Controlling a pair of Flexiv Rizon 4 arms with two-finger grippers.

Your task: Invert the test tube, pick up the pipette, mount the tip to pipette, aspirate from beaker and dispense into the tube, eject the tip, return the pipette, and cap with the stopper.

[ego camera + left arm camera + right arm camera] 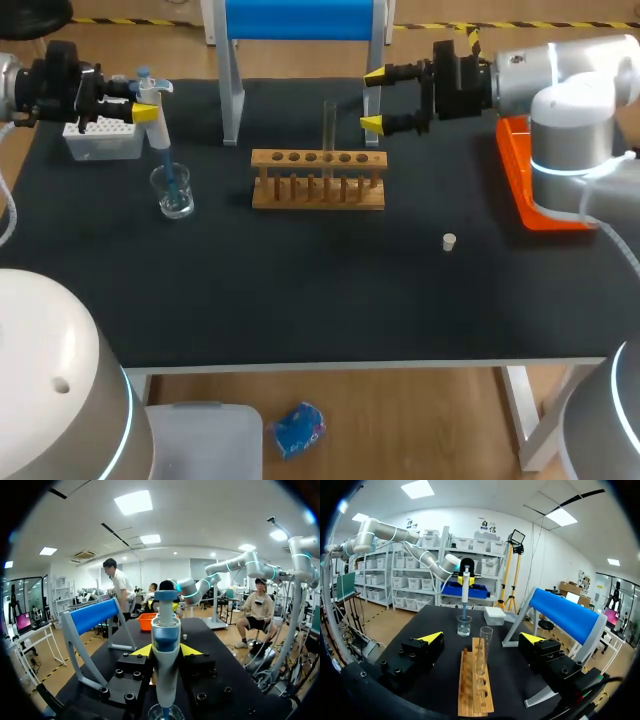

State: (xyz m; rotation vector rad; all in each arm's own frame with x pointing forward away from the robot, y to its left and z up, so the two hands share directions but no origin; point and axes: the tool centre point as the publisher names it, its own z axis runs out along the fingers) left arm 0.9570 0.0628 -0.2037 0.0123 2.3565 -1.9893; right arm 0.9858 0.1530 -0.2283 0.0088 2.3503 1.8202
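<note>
My left gripper [145,98] is shut on the white and blue pipette [152,95], held upright with its blue tip down in the glass beaker [173,190]. In the left wrist view the pipette [165,645] stands between the yellow fingertips [142,651], with the beaker [165,712] right under it. A clear test tube [329,125] stands upright in the wooden rack [318,180]. My right gripper [375,100] hangs open just behind the rack's right end, holding nothing. In the right wrist view, test tube [485,647] and rack [475,685] lie ahead of the right gripper [481,637]. A small white stopper [449,240] lies on the mat.
A white tip box [100,138] sits at the back left behind the beaker. A stand with a blue roll [300,20] rises behind the rack. An orange tray [525,180] lies at the right edge under my right arm.
</note>
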